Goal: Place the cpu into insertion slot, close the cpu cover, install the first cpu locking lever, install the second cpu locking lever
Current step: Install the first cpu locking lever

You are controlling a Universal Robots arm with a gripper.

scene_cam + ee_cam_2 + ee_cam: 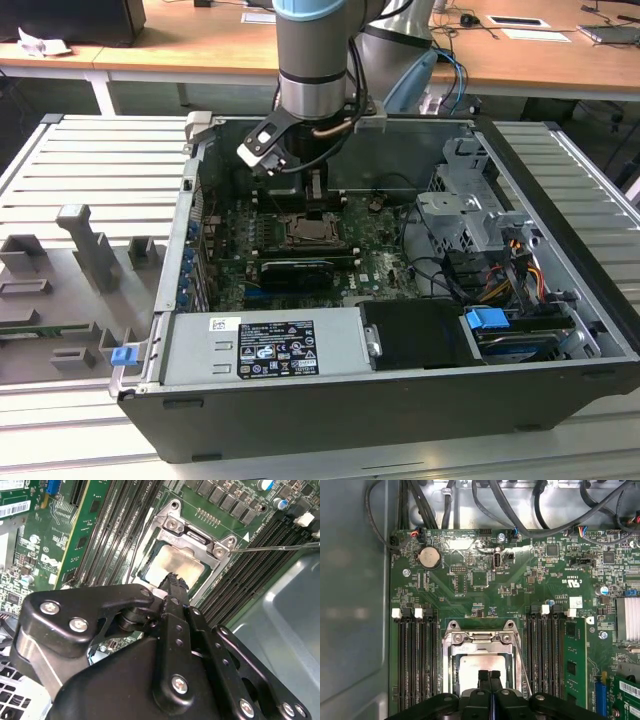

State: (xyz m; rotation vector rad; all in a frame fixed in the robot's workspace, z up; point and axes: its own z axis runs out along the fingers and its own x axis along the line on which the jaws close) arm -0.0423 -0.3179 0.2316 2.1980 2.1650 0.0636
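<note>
The cpu (470, 672) (182, 562), a silvery-beige square, lies in the insertion slot (452, 628) (171, 523) (315, 233) on the green motherboard. The silvery cpu cover (481, 649) (200, 540) lies flat around it as a frame. My gripper (489, 674) (173, 580) (315, 203) hangs just over the cpu's top with its black fingers pressed together, shut, and nothing between them. A thin metal locking lever (275, 546) (520, 660) runs out from one corner of the slot, standing free of the board in the second wrist view.
Black memory slots (415, 660) flank the slot on both sides, one holding a green module (575, 660). Cables (495, 500) cross beyond the board. Case walls, a drive cage (470, 210) and a power supply (265, 345) surround the motherboard.
</note>
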